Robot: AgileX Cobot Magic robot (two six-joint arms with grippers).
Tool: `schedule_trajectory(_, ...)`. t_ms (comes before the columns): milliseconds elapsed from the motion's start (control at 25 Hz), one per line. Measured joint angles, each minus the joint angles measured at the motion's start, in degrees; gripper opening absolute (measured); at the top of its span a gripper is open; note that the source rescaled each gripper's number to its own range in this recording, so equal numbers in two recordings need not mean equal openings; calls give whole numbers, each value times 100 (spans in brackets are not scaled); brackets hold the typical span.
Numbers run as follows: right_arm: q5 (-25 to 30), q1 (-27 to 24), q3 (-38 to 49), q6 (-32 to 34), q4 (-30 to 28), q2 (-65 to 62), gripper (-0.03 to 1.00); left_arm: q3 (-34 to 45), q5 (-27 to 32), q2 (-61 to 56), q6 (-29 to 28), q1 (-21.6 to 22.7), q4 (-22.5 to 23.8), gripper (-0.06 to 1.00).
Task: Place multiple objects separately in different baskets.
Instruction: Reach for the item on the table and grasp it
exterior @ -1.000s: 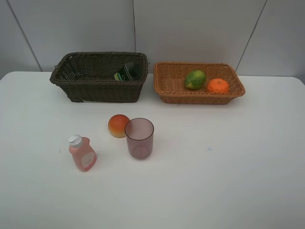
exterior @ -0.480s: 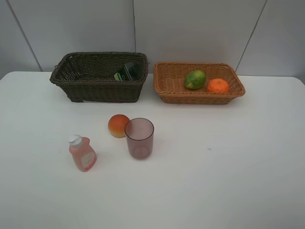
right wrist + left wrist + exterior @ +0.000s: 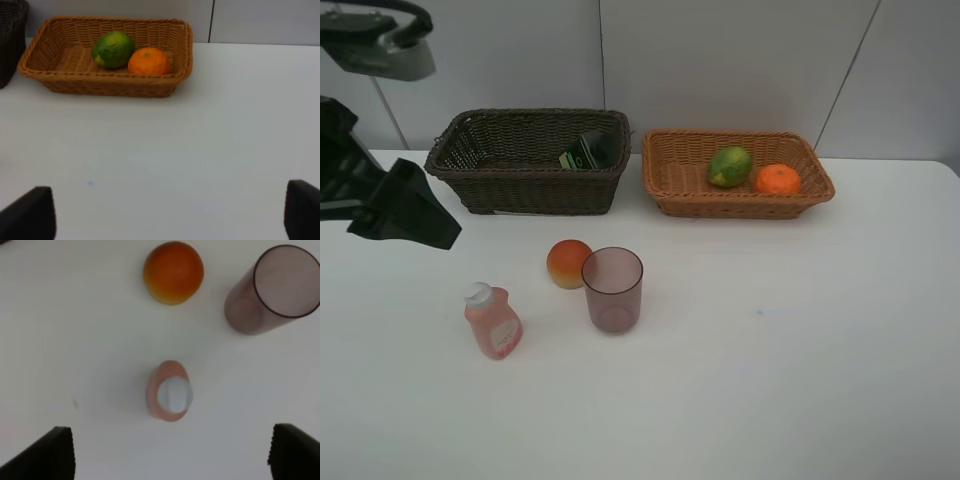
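Observation:
The pink bottle (image 3: 493,321) stands on the white table, with the peach (image 3: 568,263) and the purple cup (image 3: 612,289) to its right. The dark green box (image 3: 592,150) lies in the dark brown basket (image 3: 470,170). The lime (image 3: 730,166) and the orange (image 3: 777,180) lie in the tan basket (image 3: 740,206). My left gripper (image 3: 170,455) is open and hovers above the pink bottle (image 3: 170,390), near the peach (image 3: 173,272) and the cup (image 3: 272,290). My right gripper (image 3: 170,212) is open over bare table, short of the tan basket (image 3: 100,85).
My left arm (image 3: 390,200) hangs over the table's left side, in front of the dark basket's left end. A grey panelled wall stands right behind both baskets. The right arm does not show in the high view.
My left arm has come into the high view from the left. None of the objects or baskets has moved.

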Motion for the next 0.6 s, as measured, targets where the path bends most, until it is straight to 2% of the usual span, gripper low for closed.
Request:
schedule_trajectory(160,0,0,0,0,0,0,98,-411,-57,1130,-41,-439,174,100)
schedule_trajectory(400,-5,0,0,0,0,0,98,-598,-196,2267,-363,-871,823,100)
schedule_trajectory(600,-5,0,0,0,0,0,98,-604,-247,2774,-459,-1159,936,100)
